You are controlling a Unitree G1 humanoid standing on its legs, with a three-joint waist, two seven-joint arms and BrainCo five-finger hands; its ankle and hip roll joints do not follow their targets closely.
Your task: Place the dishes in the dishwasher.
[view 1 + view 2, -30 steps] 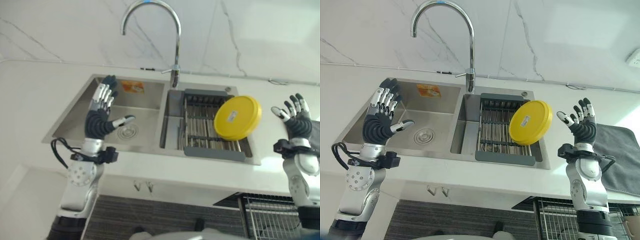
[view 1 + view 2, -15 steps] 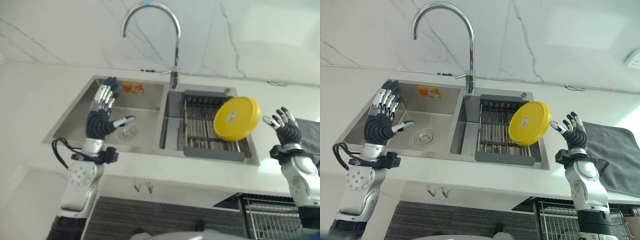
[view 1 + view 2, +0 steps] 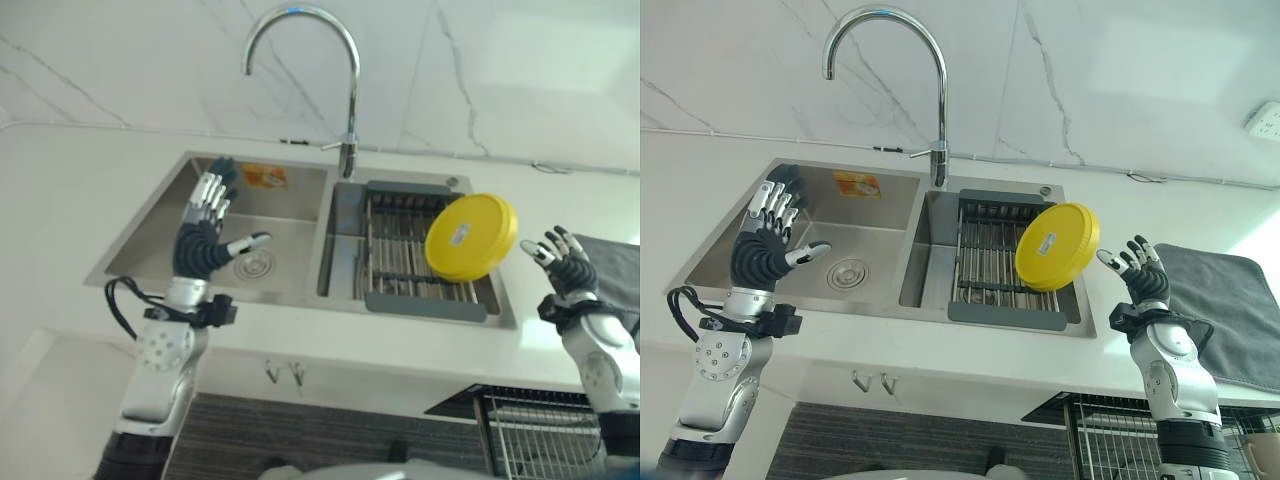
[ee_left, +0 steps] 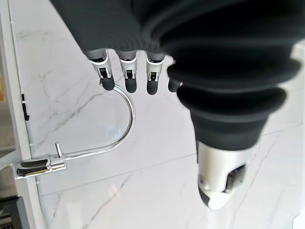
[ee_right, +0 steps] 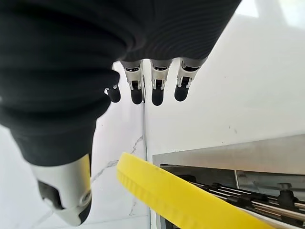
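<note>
**Yellow plate stands on edge in the rack, right hand just beside it**

Left eye view: the yellow plate [image 3: 471, 237] stands tilted on its rim in the dish rack [image 3: 415, 262] that fills the right basin of the steel sink [image 3: 300, 240]. Its flat underside faces the camera and leans toward the robot's right. The right hand [image 3: 562, 268] is raised over the counter just beside the plate's right edge, not touching it, fingers spread and straight. The left hand [image 3: 203, 232] hangs over the left basin, well apart from the plate, fingers also extended.

Right eye view: the same layout; a grey mat [image 3: 1230, 310] lies on the counter past the right hand, and the faucet [image 3: 902, 75] arches over the divider between the basins.

Left wrist view: straight fingers [image 4: 128, 75] with nothing between them, the faucet and marble wall beyond.

Right wrist view: the plate's yellow rim [image 5: 176, 195] runs edge-on near the thumb [image 5: 64, 195], with the fingers held open above it and holding nothing.

The right hand is plainly the nearer one; the plate lies toward the robot's left of it, so a sideways reach onto the exposed rim looks like the next need.
</note>
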